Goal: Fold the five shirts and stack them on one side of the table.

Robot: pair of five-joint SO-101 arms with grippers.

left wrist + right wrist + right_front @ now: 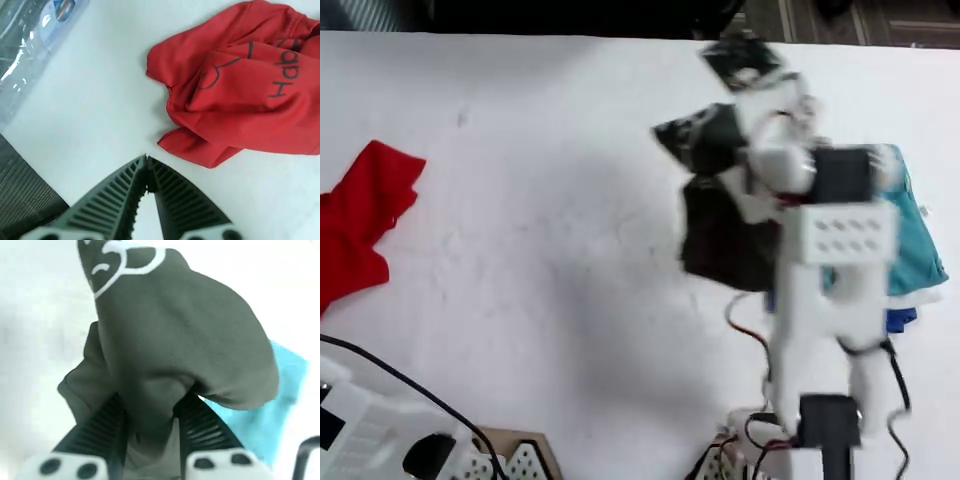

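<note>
1. I hold a crumpled dark green fabric shirt (175, 330) in the right gripper (151, 407), beside a turquoise shirt (918, 250).
2. Left gripper (146, 167), fingers pressed together, near a rumpled red fabric shirt (240, 85) by the white table (550, 250) edge.

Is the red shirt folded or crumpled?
Crumpled, not folded. The red shirt lies in an uneven, wrinkled heap on the table; the shut left gripper is apart from it.

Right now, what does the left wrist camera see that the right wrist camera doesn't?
Left wrist view: a crumpled red shirt with dark writing, and the left gripper shut with nothing in it. Right wrist view: a dark green shirt with white print, pinched by the right gripper, with a turquoise shirt beside it. Both: the white table.
</note>
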